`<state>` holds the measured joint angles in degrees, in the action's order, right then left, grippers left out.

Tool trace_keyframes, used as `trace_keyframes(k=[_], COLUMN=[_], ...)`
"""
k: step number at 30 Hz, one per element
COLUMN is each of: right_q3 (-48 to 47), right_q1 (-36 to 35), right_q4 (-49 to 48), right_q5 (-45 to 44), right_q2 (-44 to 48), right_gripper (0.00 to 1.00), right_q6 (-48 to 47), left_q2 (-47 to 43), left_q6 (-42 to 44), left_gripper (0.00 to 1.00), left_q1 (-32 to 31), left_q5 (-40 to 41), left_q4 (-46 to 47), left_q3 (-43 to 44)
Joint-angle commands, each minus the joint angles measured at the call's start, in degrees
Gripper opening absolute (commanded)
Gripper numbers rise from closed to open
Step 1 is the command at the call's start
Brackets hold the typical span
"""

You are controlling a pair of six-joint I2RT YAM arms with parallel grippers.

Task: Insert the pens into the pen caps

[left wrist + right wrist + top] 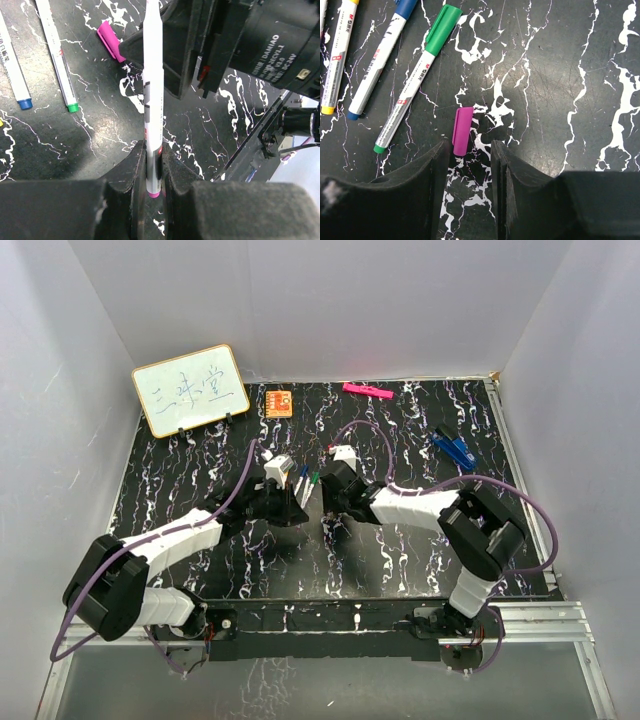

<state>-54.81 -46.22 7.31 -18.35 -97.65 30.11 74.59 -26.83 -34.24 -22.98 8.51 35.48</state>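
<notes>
My left gripper (154, 170) is shut on a white pen (153, 80) with a purple end, which points away from the wrist. Its far tip is out of view near the right gripper's black body (200, 50). The purple pen cap (462, 131) lies flat on the table just ahead of the left fingertip of my right gripper (470, 147). That gripper is open with nothing between its fingers. In the top view the left gripper (285, 475) and right gripper (335, 478) face each other at mid-table. The purple cap (110, 40) also shows in the left wrist view.
A green-capped pen (415, 80), a blue-capped pen (377, 65) and a yellow-ended pen (337, 55) lie side by side left of the purple cap. At the back stand a whiteboard (190, 390), an orange card (279, 402), a pink bar (367, 390) and blue clip pieces (453, 447).
</notes>
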Motion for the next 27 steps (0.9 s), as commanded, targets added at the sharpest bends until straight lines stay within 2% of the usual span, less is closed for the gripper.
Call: trace_keyframes(k=[1,27], right_q3=[-3.49,-7.94], right_q1=[0.25,0.16], right_q4=[-0.81,1.91], right_q5=[0.04,-1.42], right_q2=[-0.7,-7.91], right_gripper=[0.36,0.32], right_q6=[-0.22,-1.81], left_q2=[-0.12,1.25], left_q6=[-0.25,-0.94], left_gripper=[0.0,0.0], left_q1=[0.09,0.09], left_q5=[-1.75,-0.46], left_q4=[1.42,1.28], left_q3=[-0.69,-1.03])
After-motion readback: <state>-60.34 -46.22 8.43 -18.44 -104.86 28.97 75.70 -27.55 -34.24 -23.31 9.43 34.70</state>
